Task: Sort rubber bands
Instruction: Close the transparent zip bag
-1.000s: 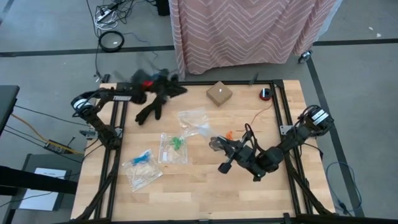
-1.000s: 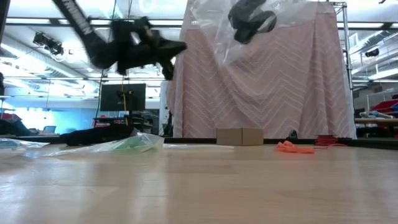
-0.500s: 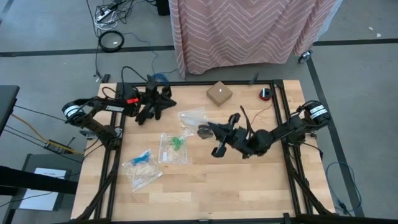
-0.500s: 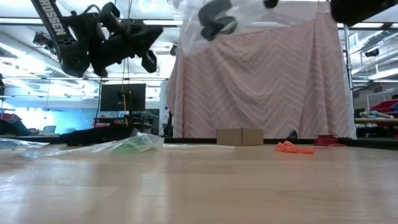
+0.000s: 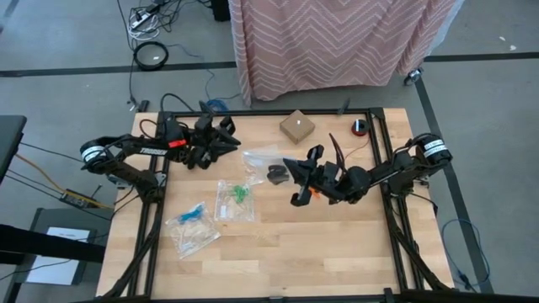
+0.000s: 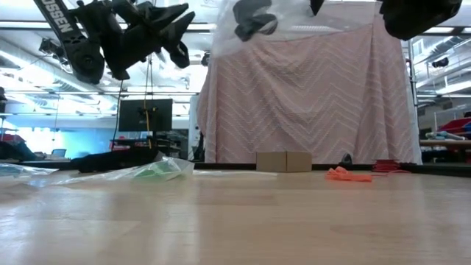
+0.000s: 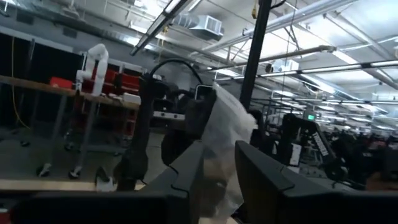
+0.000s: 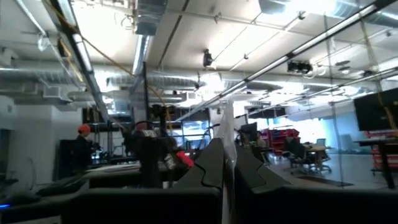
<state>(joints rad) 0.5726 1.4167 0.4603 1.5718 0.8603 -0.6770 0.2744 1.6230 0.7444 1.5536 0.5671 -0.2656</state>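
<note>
arms (image 5: 139,151): two, dark, jointed
left arm lettering: white, with a red patch
cables (image 5: 181,103): black loops
base ends (image 5: 431,150): white-ringed

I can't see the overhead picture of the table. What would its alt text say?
Two dark robot arms meet over a wooden table: the right gripper holds up a clear bag with dark rubber bands inside, while the left gripper hovers nearby. Two more bags, holding green and blue bands, lie flat.

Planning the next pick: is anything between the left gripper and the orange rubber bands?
Yes, seen from above: the right gripper, jaws shut on a raised clear plastic bag, hangs between the left gripper and the orange rubber bands.
</note>
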